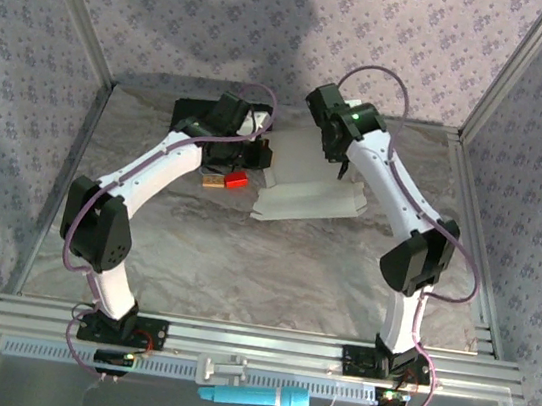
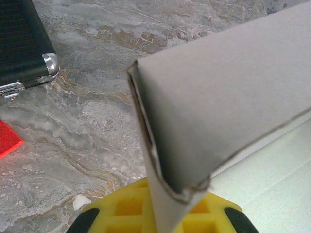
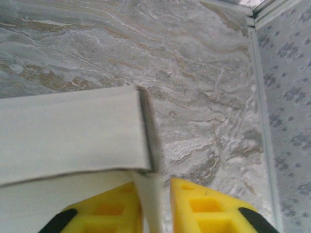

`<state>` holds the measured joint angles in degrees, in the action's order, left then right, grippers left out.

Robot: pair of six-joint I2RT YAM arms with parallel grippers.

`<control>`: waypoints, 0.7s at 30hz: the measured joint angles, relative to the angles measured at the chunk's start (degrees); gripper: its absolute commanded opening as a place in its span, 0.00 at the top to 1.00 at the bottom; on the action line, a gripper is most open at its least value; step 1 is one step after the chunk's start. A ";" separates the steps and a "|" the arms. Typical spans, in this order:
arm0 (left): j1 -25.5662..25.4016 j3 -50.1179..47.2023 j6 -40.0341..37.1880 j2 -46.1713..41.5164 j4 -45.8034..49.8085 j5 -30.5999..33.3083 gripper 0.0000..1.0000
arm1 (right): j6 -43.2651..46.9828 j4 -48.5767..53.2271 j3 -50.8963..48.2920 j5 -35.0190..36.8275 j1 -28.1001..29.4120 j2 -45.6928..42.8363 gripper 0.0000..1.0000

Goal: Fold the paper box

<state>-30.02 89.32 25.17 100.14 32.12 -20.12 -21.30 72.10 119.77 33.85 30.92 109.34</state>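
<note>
White cardboard, partly folded: found the paper box [image 1: 304, 200] on the marble table [image 1: 243, 260], toward 12 o'clock from the arm bases and between the two arms. Read the long axis as running 9 o'clock to 3 o'clock, with the back wall upright along the 12 o'clock side.

Found the left claw [image 2: 167, 213] at the 9 o'clock end of that wall, clamped tight on its corner, yellow pads [image 2: 129, 208] pressed to the card on both sides. Found the right claw [image 3: 154, 208] at the 3 o'clock end, jaws slightly parted around the wall's edge, bare table visible between card and one pad; judged not a firm grip.

Rated both claws equally near, one per end, with the wall directly ahead of each. Judged the left clamp the only anchor for any fold toward 6 o'clock.

Noted a black case [image 1: 198, 112] and a red block [image 1: 237, 179] at 9 o'clock of the box, apart from it.
</note>
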 measured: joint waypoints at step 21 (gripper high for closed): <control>-1.62 -0.09 0.68 0.00 -0.15 4.04 1.00 | -1.84 -6.05 -9.42 -6.60 -1.51 -5.18 1.00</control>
<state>-31.64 89.23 25.85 100.14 31.97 -16.08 -23.14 66.04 110.34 27.24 29.41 104.16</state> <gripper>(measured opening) 0.067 0.054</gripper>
